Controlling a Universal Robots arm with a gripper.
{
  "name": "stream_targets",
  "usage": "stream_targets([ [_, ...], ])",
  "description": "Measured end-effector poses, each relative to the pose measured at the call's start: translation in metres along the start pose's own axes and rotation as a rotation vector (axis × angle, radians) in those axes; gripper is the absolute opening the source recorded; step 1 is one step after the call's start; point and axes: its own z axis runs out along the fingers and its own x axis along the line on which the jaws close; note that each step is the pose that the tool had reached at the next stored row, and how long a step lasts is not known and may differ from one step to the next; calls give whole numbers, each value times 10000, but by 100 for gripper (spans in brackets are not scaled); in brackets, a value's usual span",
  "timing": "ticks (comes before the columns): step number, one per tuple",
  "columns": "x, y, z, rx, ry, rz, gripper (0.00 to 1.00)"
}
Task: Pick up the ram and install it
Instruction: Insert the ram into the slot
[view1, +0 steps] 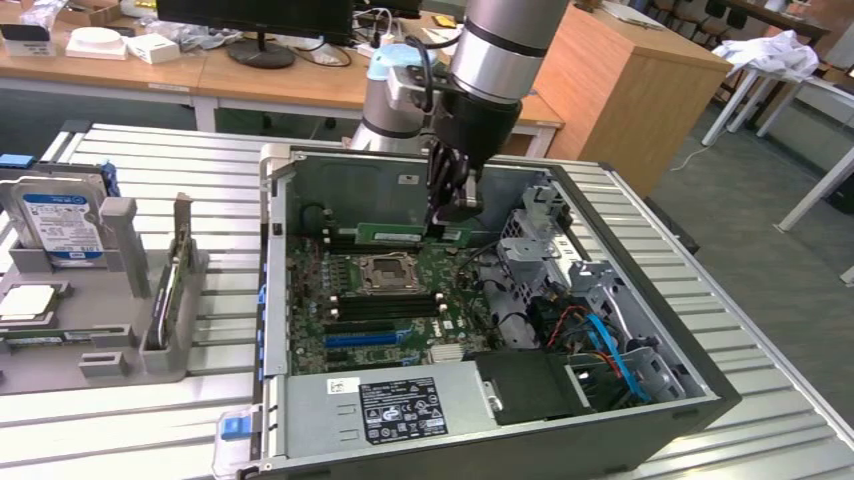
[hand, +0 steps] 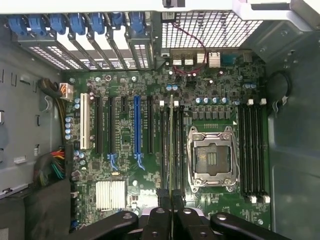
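Observation:
The ram (view1: 398, 236), a thin green stick with a pale label, hangs level just over the black slots on the far side of the CPU socket (view1: 390, 268) inside the open computer case (view1: 667, 385). My gripper (view1: 454, 212) is shut on the ram a little right of its middle in the exterior view. In the wrist view the ram (hand: 171, 145) appears edge-on as a thin line, running along the black slots beside the socket (hand: 211, 157). The gripper (hand: 171, 200) clamps it between its fingertips (hand: 164, 199). I cannot tell whether the ram touches the slot.
A second bank of black slots (hand: 252, 150) lies past the socket. A long blue slot (hand: 136, 125), a silver drive cage (view1: 534, 235), cables (view1: 601, 340) and the power supply (view1: 400, 405) crowd the case. A hard drive (view1: 60, 225) stands in a grey fixture (view1: 120, 350) at the exterior view's left.

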Motion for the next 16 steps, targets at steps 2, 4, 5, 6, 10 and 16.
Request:
stream_targets([
  [2, 4, -1, 16, -1, 0, 0, 12],
  [4, 10, -2, 31, -1, 0, 0, 12],
  [5, 16, -3, 47, 0, 0, 0, 12],
  [6, 25, -5, 57, -1, 1, 0, 12],
  [10, 54, -7, 76, 0, 0, 0, 12],
  [16, 76, 1, 156, 0, 0, 0, 12],
])
